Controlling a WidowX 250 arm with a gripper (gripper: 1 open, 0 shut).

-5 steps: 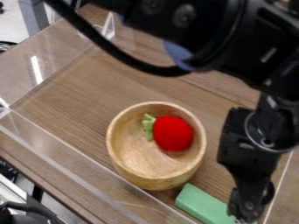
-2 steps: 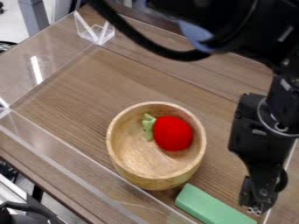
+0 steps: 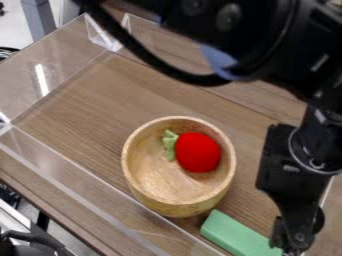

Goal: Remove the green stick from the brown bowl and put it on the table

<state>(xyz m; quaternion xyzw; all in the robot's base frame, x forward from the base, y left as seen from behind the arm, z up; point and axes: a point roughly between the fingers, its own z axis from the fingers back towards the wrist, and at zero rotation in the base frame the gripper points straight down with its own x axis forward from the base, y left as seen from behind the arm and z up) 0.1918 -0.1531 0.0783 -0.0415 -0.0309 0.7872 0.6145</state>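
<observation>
Already we have the flat matte-green stick lying on the wood-grain desk near its front edge, beside the tan wooden bowl; our gripper is down at its right end, empty.

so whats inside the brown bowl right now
Only a red strawberry toy with pale green leaves sits inside the brown bowl. The bowl floor under it is hidden. The green stick lies outside on the table.

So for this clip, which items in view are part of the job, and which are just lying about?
Part of the job:
- green stick, lying on the table beside the bowl
- brown bowl
- table
- gripper, at the stick's right end

Just lying about:
- strawberry toy, inside the bowl
- clear acrylic walls
</observation>
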